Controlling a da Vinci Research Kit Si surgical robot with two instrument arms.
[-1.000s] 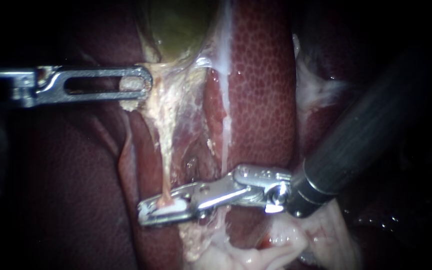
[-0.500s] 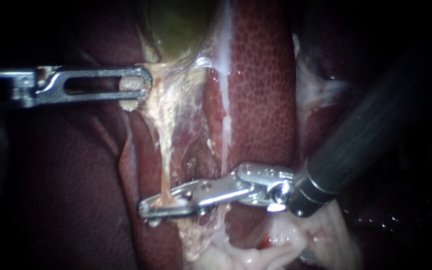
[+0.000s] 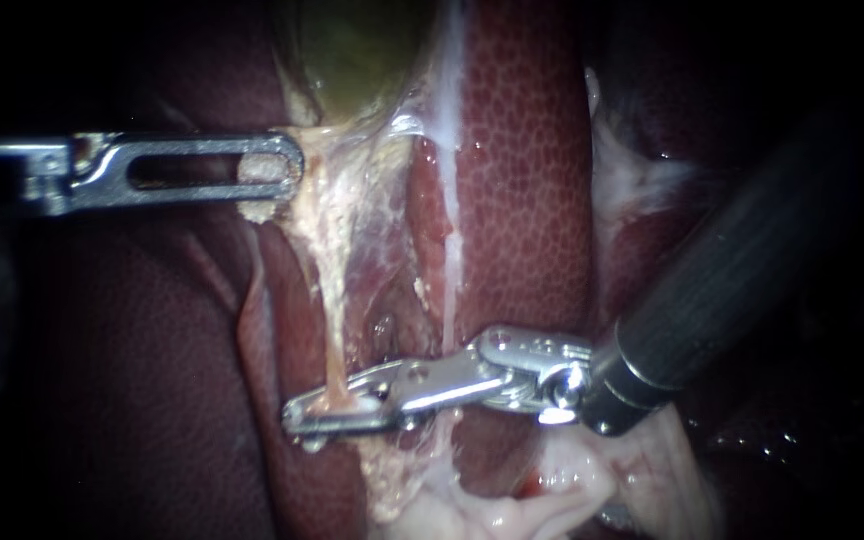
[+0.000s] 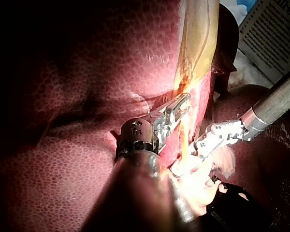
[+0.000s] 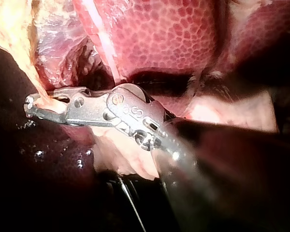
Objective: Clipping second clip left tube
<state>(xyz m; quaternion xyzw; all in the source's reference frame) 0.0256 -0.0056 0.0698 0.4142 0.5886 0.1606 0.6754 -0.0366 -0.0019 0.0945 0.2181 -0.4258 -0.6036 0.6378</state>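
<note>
The left tube (image 3: 330,320) is a pale orange strand that runs down from the gallbladder (image 3: 357,50). My right instrument (image 3: 297,415) comes in from the right, its long jaws pressed together across the tube's lower end, one on each side. The same grip shows in the right wrist view, where the right instrument (image 5: 31,104) pinches the tube (image 5: 50,101). My left instrument (image 3: 287,165) holds pale tissue at the gallbladder's neck, jaws shut on it. In the left wrist view the left instrument (image 4: 181,104) lies beside the right instrument (image 4: 198,147).
A thinner whitish tube (image 3: 449,280) runs down the liver (image 3: 522,180) just right of the left tube, above the right instrument's hinge. Pale fatty tissue (image 3: 512,500) lies under the right shaft. Dark liver (image 3: 132,380) fills the left side.
The right instrument's jaws have squeezed closer together on the left tube, and the white showing between them has shrunk. The left instrument has held still.
</note>
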